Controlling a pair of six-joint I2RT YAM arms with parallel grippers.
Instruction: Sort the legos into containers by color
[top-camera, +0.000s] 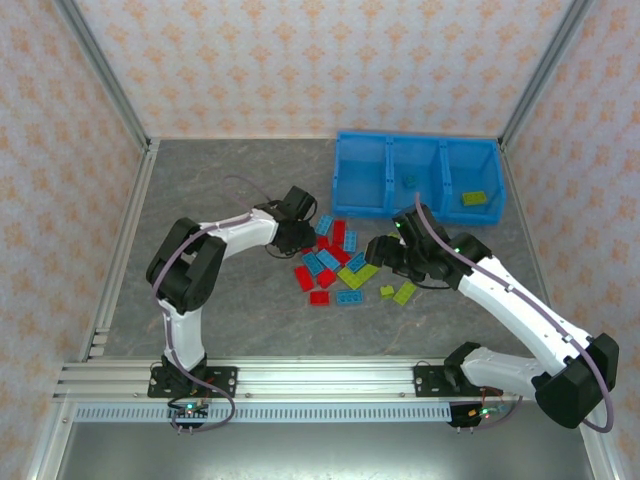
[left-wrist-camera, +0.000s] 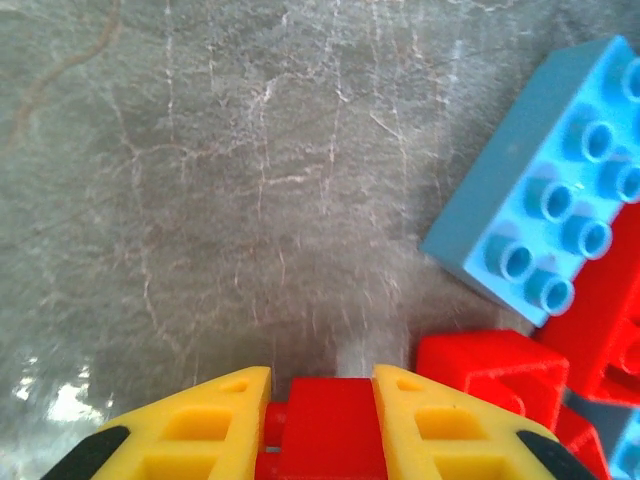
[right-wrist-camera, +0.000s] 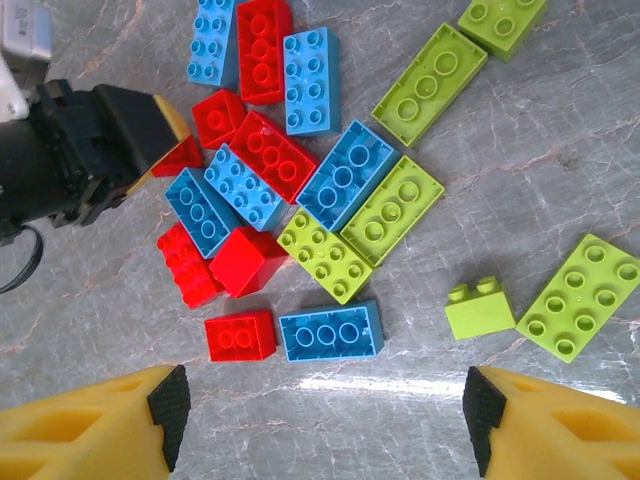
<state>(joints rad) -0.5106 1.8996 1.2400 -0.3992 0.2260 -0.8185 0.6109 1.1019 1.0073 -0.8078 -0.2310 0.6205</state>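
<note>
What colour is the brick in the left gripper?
Red: the brick is clamped in the left gripper, clearest in the left wrist view.

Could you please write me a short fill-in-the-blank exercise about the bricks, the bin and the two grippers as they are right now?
1. The left gripper is shut on a brick whose colour is ___.
2. The right gripper hangs over the loose bricks with its jaws ___.
3. The blue bin is split into ___ compartments.
4. The sorted brick in the rightmost compartment, seen from the top view, is lime ___.

Missing words: red; open; three; green.
</note>
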